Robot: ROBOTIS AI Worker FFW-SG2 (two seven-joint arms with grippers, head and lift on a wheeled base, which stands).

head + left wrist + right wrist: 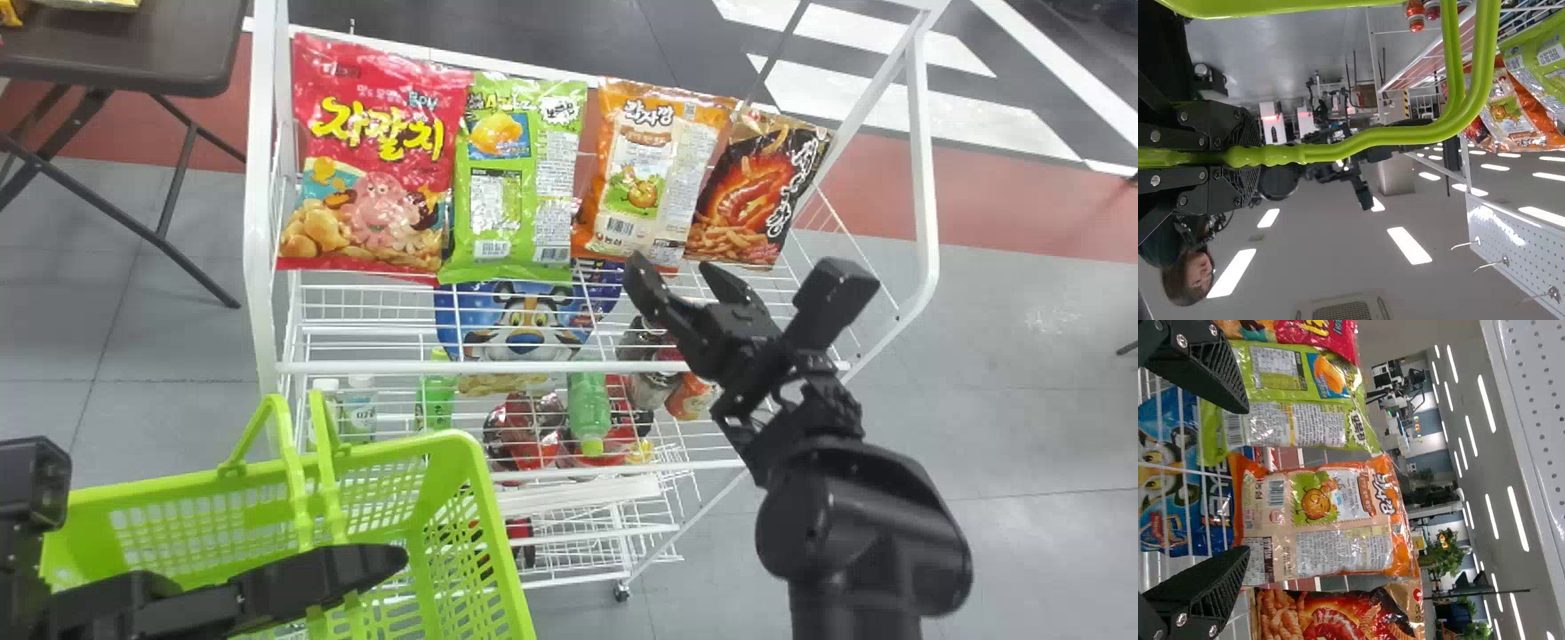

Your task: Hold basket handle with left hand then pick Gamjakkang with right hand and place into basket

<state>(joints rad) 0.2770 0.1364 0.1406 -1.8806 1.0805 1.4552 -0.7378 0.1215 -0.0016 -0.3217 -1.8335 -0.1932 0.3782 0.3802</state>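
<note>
the gamjakkang (653,169) lies on the white rack (498,366), a slim gap from the green bag (511,196) at its left, the dark bag (756,196) close at its right. my right gripper (673,267) angles toward its near edge, fingers apart; near left, my left gripper (387,562) clamps the basket handle (1371,137).
</note>
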